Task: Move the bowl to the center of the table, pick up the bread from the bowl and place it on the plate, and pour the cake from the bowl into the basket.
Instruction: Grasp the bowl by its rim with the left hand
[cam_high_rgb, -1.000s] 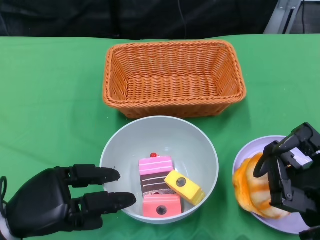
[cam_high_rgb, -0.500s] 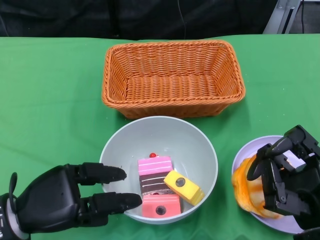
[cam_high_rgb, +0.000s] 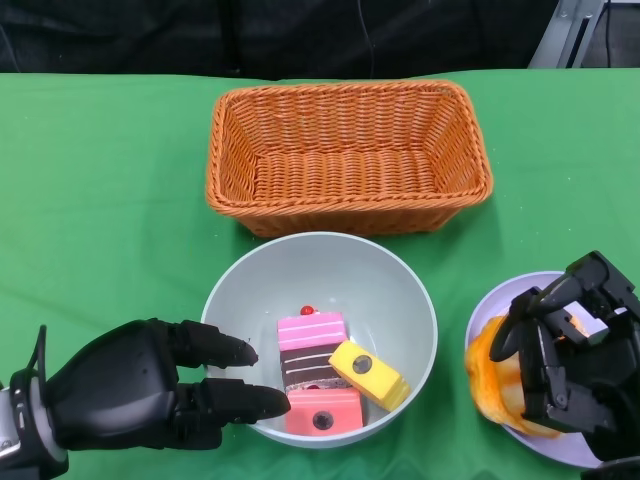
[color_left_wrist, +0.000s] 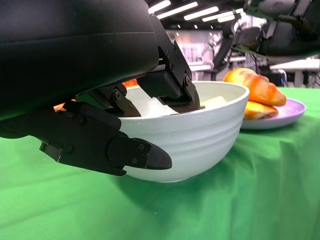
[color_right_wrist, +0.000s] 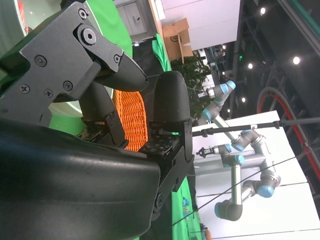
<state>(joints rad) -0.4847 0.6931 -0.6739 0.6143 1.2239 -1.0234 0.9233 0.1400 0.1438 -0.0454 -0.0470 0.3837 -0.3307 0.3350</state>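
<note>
Reaching in from the near left corner, the left robot hand (cam_high_rgb: 150, 395) has its fingers at the rim of the bowl (cam_high_rgb: 260, 275): from the left wrist camera, one finger (color_left_wrist: 172, 87) hooks over the rim on the inside while another (color_left_wrist: 135, 152) lies against the outer wall, so the rim sits between them. The bowl stands on the green surface (cam_high_rgb: 100, 200), just right of that hand. Inside it, close by the fingertips, lie three cake pieces: a pink-and-brown slice (cam_high_rgb: 311, 346) with a red dot on top, a pink block (cam_high_rgb: 323, 410) nearest the robot, and a yellow piece (cam_high_rgb: 369, 373) leaning beside them. Beyond the bowl, farther from both hands, sits the orange woven basket (cam_high_rgb: 348, 160), upright, its front wall just beside the bowl's far rim. To the right, well apart from the left hand, a pale purple plate (cam_high_rgb: 490, 305) carries the orange bread (cam_high_rgb: 488, 375). The right robot hand (cam_high_rgb: 565, 350) is over the plate with its fingers nearly closed above the bread, holding nothing.
</note>
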